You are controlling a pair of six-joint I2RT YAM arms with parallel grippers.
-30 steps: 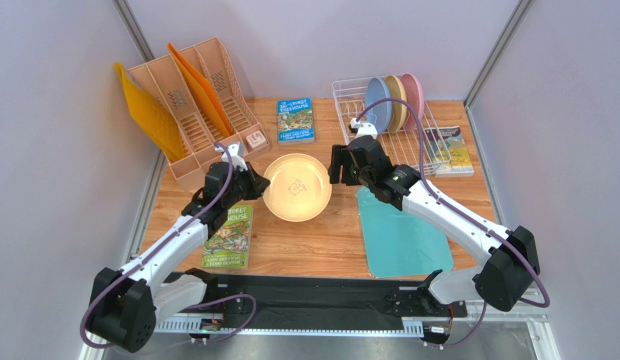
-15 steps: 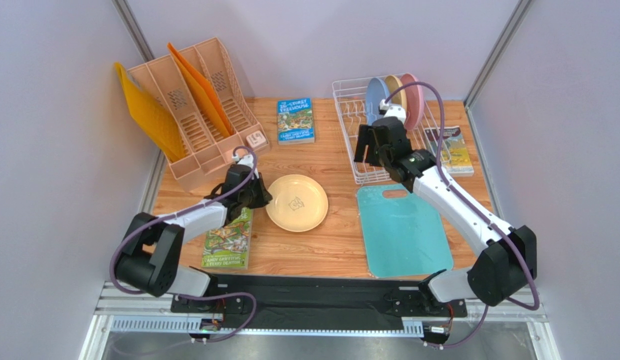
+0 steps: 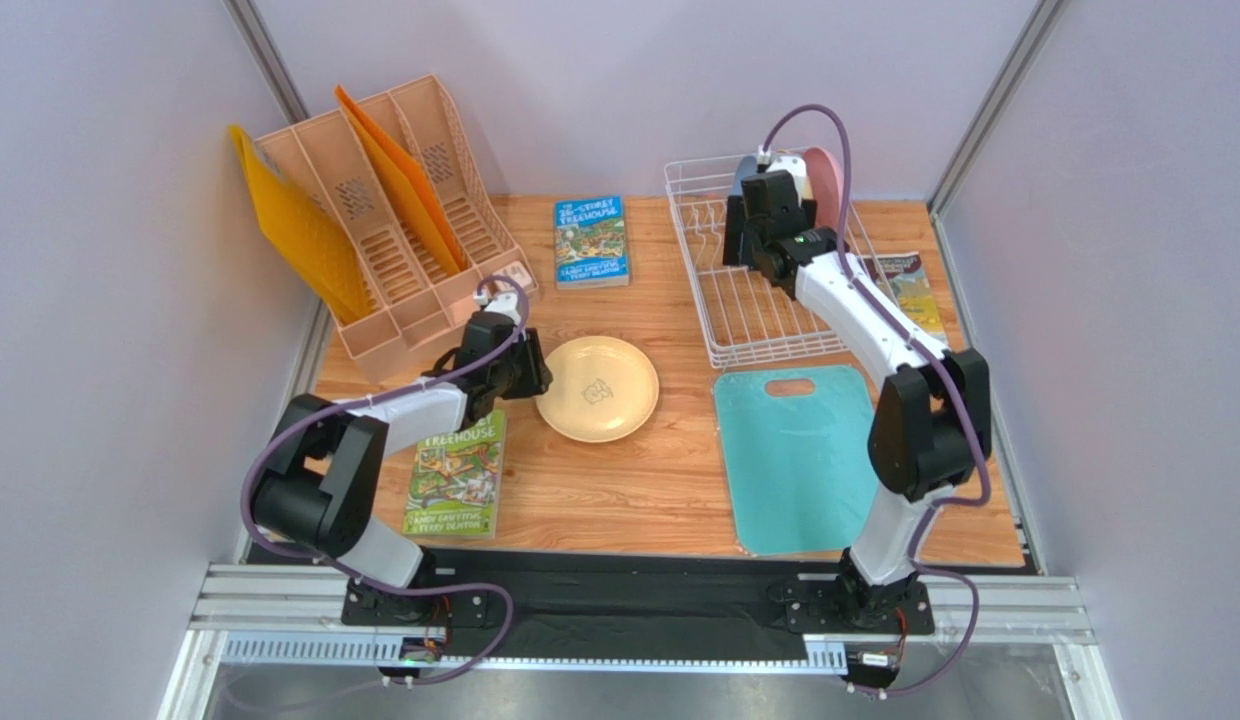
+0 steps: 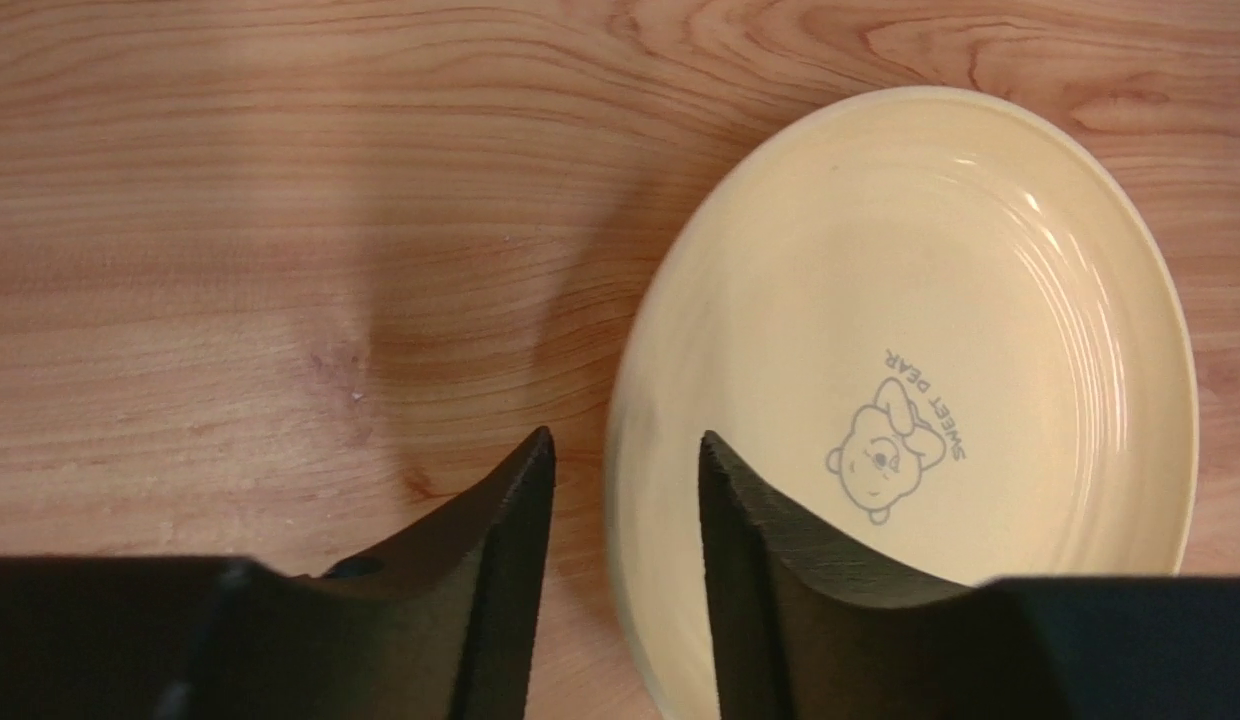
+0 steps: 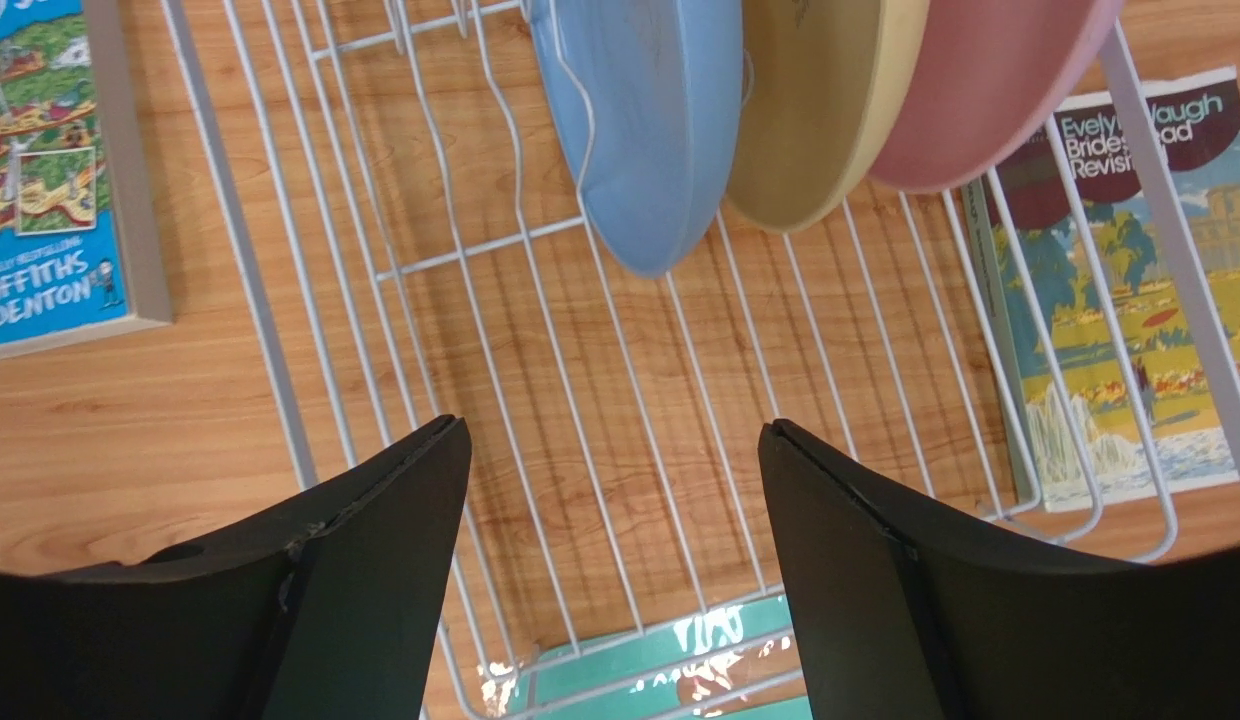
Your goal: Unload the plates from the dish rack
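Note:
A cream-yellow plate (image 3: pixel 596 387) with a small bear mark lies flat on the table (image 3: pixel 656 495) at mid-left. My left gripper (image 4: pixel 625 443) is open, its fingers apart on either side of the plate's (image 4: pixel 912 375) left rim, one over the wood and one over the plate. The white wire dish rack (image 3: pixel 731 323) stands at the back right. Upright in the dish rack (image 5: pixel 431 255) are a light blue plate (image 5: pixel 641 120), a cream plate (image 5: pixel 814 105) and a pink plate (image 5: pixel 987 75). My right gripper (image 5: pixel 613 429) hangs open over the rack floor, just short of the blue plate, holding nothing.
A peach file organizer (image 3: pixel 386 225) with orange folders fills the back left. A blue book (image 3: pixel 590 240) lies at back centre, a green book (image 3: pixel 458 473) beside my left arm, another book (image 3: pixel 912 293) right of the rack. A teal cutting board (image 3: pixel 799 458) lies in front of the rack.
The cream plate came down onto the table and my left gripper opened off its rim. My right arm swung back over the rack toward the standing plates.

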